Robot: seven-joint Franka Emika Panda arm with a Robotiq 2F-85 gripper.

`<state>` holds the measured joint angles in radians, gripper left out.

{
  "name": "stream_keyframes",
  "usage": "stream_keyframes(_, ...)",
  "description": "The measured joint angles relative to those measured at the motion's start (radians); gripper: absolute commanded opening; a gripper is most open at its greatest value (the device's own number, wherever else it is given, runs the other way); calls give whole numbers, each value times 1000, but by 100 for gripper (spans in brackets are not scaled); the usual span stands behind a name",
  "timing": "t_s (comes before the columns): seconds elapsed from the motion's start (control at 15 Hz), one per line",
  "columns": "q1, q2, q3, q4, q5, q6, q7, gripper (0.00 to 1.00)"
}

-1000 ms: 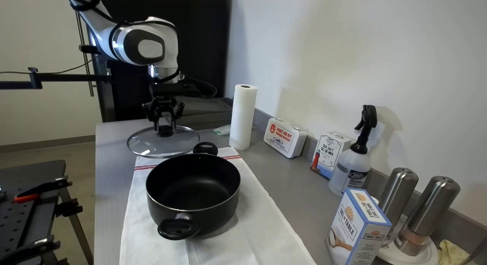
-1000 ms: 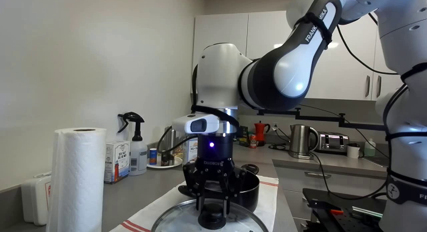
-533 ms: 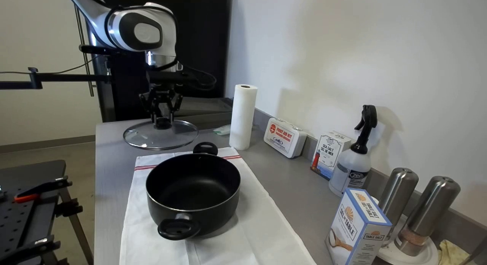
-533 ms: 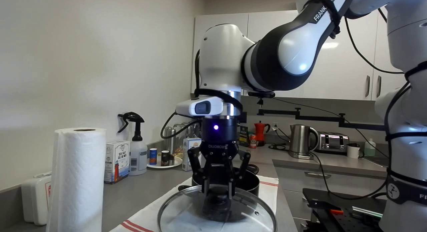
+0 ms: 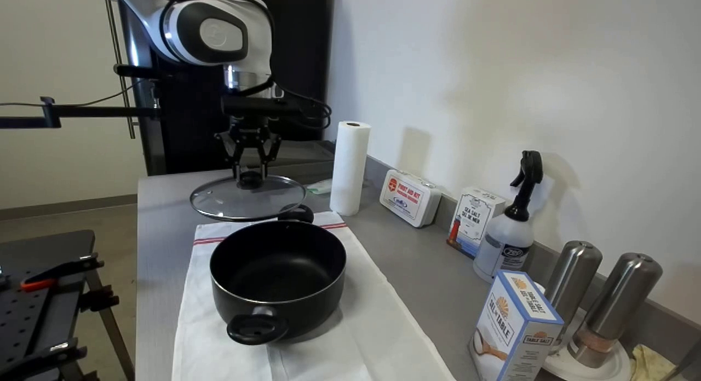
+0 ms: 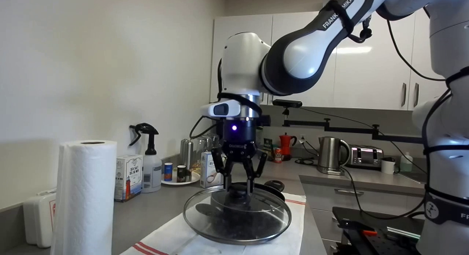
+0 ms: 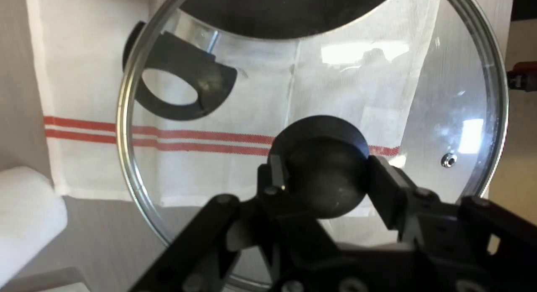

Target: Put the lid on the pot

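The see-through glass lid with its metal rim hangs level in the air above the towel's striped end. My gripper is shut on the lid's dark knob, with a finger on each side of it in the wrist view. The black pot stands upright and open on the towel. In an exterior view the lid hides much of the pot. In the wrist view, the edge of the pot and one handle show through the glass lid.
A white towel lies under the pot. A paper towel roll stands close to the lid on the wall side. A first aid kit, a salt box, a spray bottle and steel mills line the wall.
My gripper and the lid have risen, then moved across toward the pot. The lid now overlaps the pot's far handle in an exterior view. The pot has not moved.
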<state>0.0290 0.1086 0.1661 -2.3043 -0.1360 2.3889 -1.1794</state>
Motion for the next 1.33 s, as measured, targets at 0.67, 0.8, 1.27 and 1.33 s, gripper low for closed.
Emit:
stream_keyframes(0.67,-80,-30,-138,12,85,0,0,25)
stream_keyframes(0.8,-96,-30,-159,12,102,0,0,25)
stream_keyframes(1.27,-139,-22,-213,12,128,1,11,25)
stream_keyframes(1.33,-144,-18,-218,12,133,1,11,25)
